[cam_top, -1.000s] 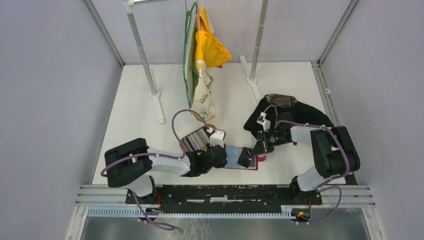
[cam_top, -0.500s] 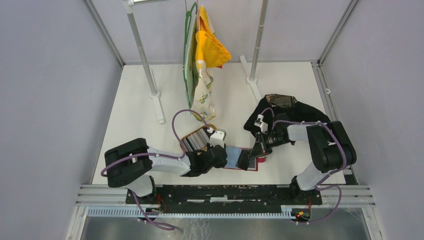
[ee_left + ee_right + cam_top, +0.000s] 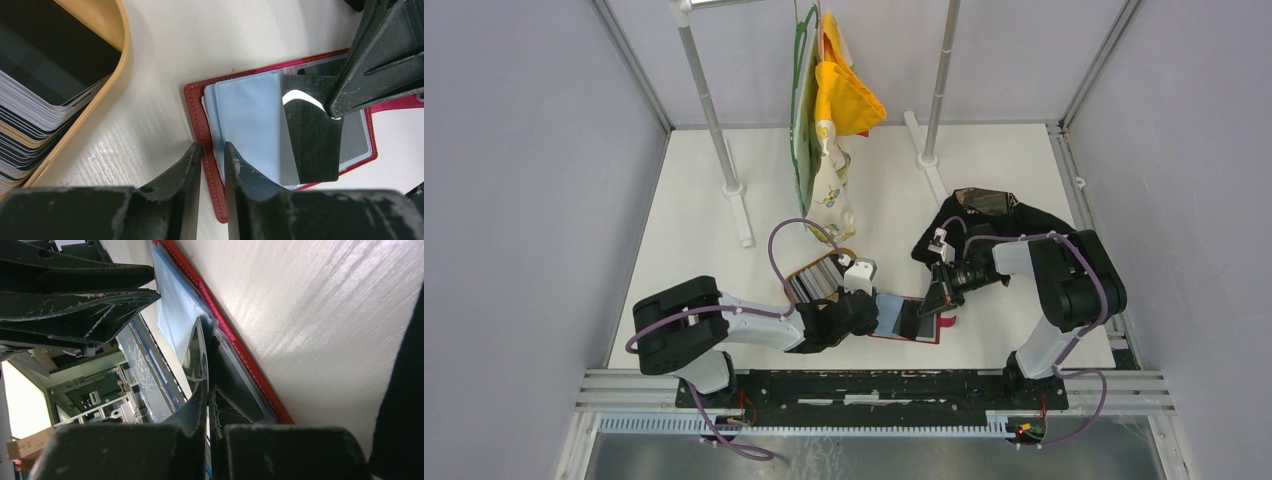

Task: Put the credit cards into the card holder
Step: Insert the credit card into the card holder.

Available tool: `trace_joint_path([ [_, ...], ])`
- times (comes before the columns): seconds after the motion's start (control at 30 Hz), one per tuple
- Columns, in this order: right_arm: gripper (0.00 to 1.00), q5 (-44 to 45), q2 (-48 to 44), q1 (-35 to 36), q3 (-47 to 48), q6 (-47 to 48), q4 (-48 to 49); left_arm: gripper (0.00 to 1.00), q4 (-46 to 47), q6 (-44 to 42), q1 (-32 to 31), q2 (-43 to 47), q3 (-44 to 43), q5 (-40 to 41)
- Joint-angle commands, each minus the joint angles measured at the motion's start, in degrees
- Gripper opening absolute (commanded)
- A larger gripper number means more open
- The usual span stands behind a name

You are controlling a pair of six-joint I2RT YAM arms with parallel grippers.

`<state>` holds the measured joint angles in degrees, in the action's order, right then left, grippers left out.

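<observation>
1 dark card [image 3: 310, 135] hovers over the open card holder [image 3: 197, 107] on the table [image 3: 874, 190].
Insertion step: right gripper [image 3: 207, 390] pinches card, left gripper [image 3: 212, 152] clamps holder's edge; next, line card up with clear sleeve [image 3: 245, 120], slide in.

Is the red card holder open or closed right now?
Open: the card holder lies spread, clear sleeves up; the left gripper pinches its edge, the right gripper holds a black card over it.
</observation>
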<state>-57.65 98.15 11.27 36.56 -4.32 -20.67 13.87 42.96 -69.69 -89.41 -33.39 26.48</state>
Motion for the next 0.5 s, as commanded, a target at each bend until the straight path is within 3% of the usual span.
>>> trace_joint_path([
  [0.0, 0.02, 1.6, 1.9, 0.7, 1.7, -0.5, -0.3, 0.28, 1.5, -2.2, -0.1, -0.8, -1.1, -3.0],
  [0.47, 0.03, 0.5, 3.9, 1.7, 3.5, 0.7, -1.6, 0.29, 4.5, -3.8, 0.0, -2.2, -1.5, -6.1],
])
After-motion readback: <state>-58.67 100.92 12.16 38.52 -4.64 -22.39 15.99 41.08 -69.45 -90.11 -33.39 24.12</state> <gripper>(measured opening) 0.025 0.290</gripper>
